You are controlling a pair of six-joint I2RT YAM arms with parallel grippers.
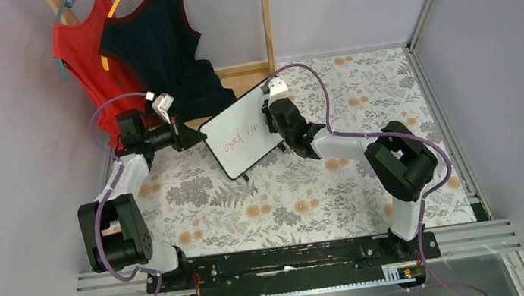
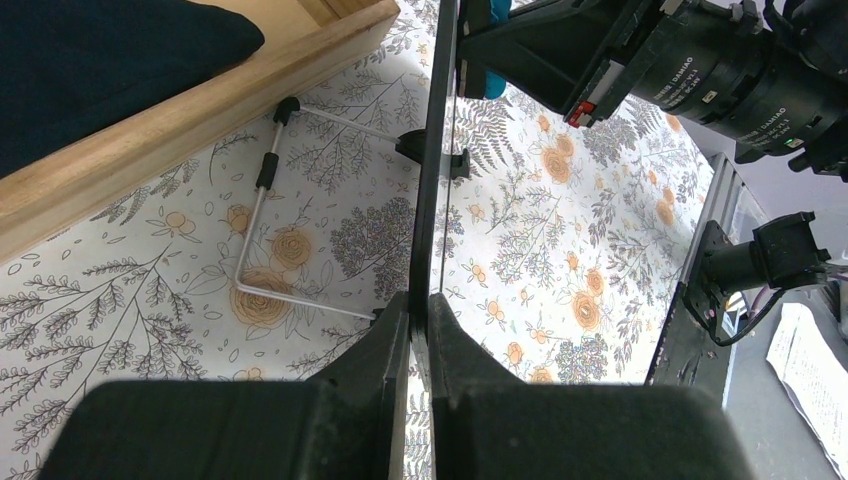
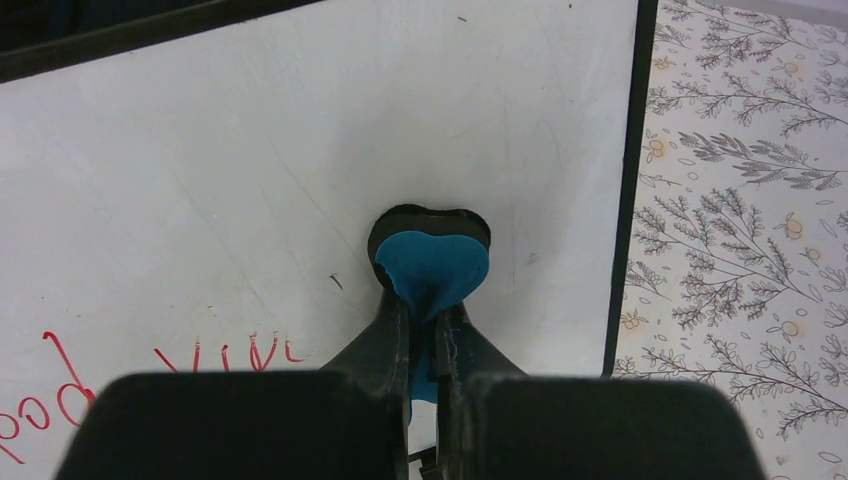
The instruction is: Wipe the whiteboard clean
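Whiteboard [image 1: 242, 137] rim clamped in left tool [image 2: 420, 305]; right tool [image 3: 428, 310] holds blue pad [image 3: 432, 268] against face.

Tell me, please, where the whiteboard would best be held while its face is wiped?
Probably the thin black rim on its left edge, approached edge-on from the left. The whiteboard stands tilted as a flat panel, so only its rim fits between jaws, and the written face stays free. The left tool is clamped there.

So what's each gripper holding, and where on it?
Left gripper clamps the whiteboard by its black rim. Right gripper pinches a blue eraser pad by its near end.
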